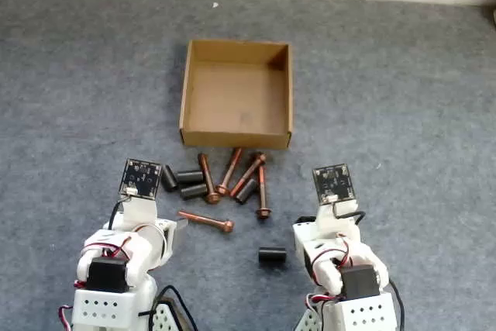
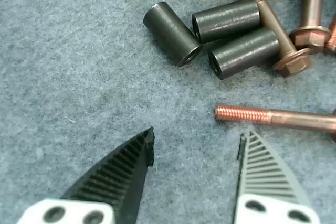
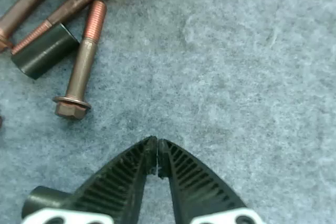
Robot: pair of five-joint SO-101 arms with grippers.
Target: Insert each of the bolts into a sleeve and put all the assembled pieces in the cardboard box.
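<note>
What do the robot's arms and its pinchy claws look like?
The left arm and right arm are white plastic with black motor blocks, thin red, black and white wires, and a black square board on each wrist. The right gripper has two black, ribbed, pointed fingers. The left gripper has one black and one grey, on white mounts with round holes.

Just ahead of my left jaws, the sleeves (image 2: pixel 226 19) are dark metal, smooth-walled with a dull sheen. The bolts (image 2: pixel 273 118) are coppery metal, softly shiny, with ridged threads. The tabletop (image 2: pixel 79 77) under my jaws is covered in grey, matt, fuzzy felt-like cloth. My jaws are ribbed matt plastic. Farther ahead, the cardboard box (image 1: pixel 237 94) is plain matt brown.
</note>
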